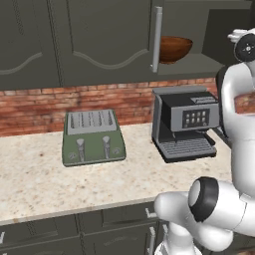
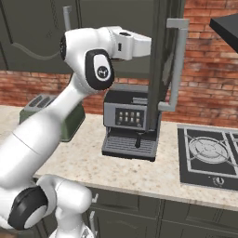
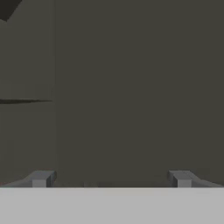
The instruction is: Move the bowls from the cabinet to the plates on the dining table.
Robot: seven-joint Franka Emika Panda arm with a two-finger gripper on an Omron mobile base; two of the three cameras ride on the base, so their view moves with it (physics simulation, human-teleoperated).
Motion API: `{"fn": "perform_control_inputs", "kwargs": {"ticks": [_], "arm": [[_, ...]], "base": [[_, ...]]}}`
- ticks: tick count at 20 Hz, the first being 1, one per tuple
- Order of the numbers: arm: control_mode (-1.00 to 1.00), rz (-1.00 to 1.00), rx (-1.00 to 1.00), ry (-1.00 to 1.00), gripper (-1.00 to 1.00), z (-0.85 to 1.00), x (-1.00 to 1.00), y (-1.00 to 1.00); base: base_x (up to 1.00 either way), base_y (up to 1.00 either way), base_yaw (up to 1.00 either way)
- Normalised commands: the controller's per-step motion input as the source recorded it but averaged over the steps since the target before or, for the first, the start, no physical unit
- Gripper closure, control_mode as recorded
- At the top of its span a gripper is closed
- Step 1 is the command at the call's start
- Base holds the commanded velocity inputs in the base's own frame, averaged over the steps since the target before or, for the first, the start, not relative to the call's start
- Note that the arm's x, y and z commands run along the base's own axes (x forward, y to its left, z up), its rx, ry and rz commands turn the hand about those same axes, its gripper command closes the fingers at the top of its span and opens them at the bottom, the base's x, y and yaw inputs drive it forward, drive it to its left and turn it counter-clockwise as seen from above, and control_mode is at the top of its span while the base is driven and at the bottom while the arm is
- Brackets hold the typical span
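A white robot arm is reaching up into an open dark grey-green cabinet (image 1: 199, 30) above a coffee machine (image 1: 185, 124). Its gripper (image 3: 111, 179) is facing a bare inner panel, fingers spread wide and holding nothing. A reddish-brown bowl (image 1: 174, 48) is sitting on the cabinet shelf, above the coffee machine (just inside the open door (image 2: 160, 65)). Judging from this, the hand risks striking the door edge or nudging the bowl off the shelf.

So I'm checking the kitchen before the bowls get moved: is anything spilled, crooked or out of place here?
Nothing stands out. The cabinet door hangs open, showing the reddish-brown bowl upright on the shelf. The toaster and coffee machine sit squarely on the counter, with no spills.
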Motion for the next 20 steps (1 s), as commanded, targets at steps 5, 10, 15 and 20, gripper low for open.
{"fn": "perform_control_inputs", "kwargs": {"ticks": [5,10,15,20], "arm": [[-1.00,0.01,0.07,-0.07,-1.00,0.01,0.13,-0.68],[-1.00,0.08,0.08,-0.05,-1.00,-0.05,0.39,-0.57],[-1.00,0.14,0.07,-0.05,-1.00,-0.10,0.60,-0.48],[-1.00,0.06,0.00,-0.02,-1.00,-0.05,-0.01,0.23]], "base": [[0.00,0.00,0.00],[0.00,0.00,0.00],[0.00,0.00,0.00],[0.00,0.00,0.00]]}}
